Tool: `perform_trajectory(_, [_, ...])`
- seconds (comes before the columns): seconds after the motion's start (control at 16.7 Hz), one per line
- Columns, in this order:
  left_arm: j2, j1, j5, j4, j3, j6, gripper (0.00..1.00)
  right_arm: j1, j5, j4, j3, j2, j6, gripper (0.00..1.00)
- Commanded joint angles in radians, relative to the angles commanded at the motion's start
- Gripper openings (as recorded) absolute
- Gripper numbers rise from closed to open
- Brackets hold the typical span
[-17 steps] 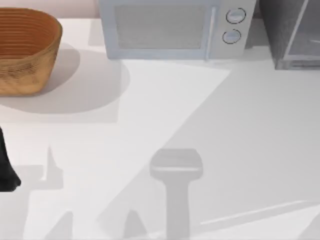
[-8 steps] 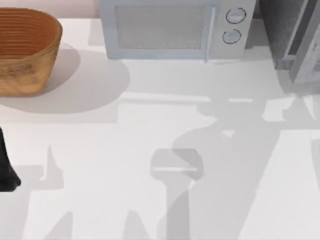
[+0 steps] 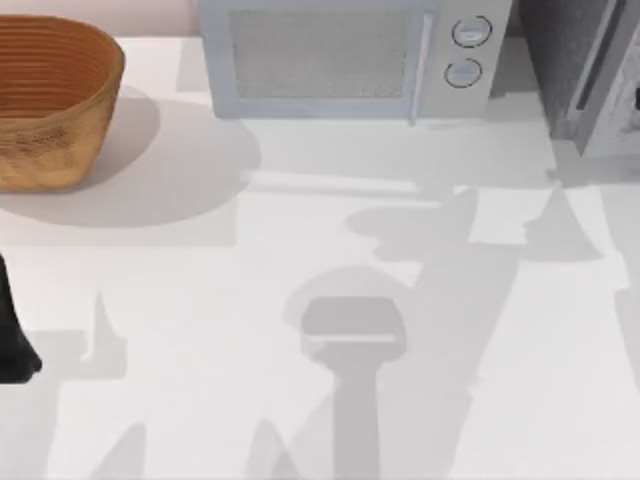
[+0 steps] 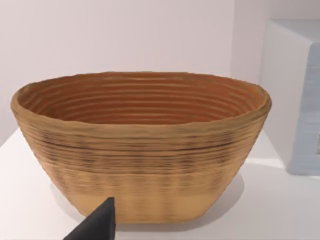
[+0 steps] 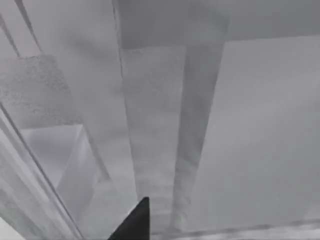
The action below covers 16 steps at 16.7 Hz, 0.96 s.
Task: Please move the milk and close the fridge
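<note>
The fridge [image 3: 558,55] stands at the table's back right, with a speckled grey side and a pale-framed door [image 3: 608,110] along the right edge. The right wrist view looks at the fridge's grey panels [image 5: 155,120] from very close, with a dark tip of my right gripper [image 5: 136,220] in front of them. My left arm [image 3: 10,340] is parked at the table's left edge. Its gripper [image 4: 100,224] points at the basket. The milk is out of view.
A woven brown basket [image 3: 50,100] sits at the back left, seen up close as the basket [image 4: 140,145] in the left wrist view. A white microwave [image 3: 350,55] with two round knobs stands at the back middle. Arm shadows cross the white table [image 3: 300,240].
The fridge's door frame has shifted at the top right and now reaches lower in the top view. Broad shadows have swept across the table's middle and right. The left arm has stayed put.
</note>
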Motion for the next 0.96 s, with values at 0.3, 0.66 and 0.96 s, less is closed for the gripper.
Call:
perform_trajectory(0.3, [0.0, 0.0, 0.0, 0.0, 0.0, 0.0, 1.0, 0.002, 0.0, -0.01, 0.101, 0.069, -0.001, 1.0])
perform_trajectory(0.66, [0.0, 0.0, 0.0, 0.0, 0.0, 0.0, 1.0, 0.0, 0.005, -0.061, 0.348, 0.268, 0.0, 1.0])
perform_trajectory(0.96, [0.0, 0.0, 0.0, 0.0, 0.0, 0.0, 1.0, 0.0, 0.005, -0.091, 0.452, 0.36, 0.002, 1.0])
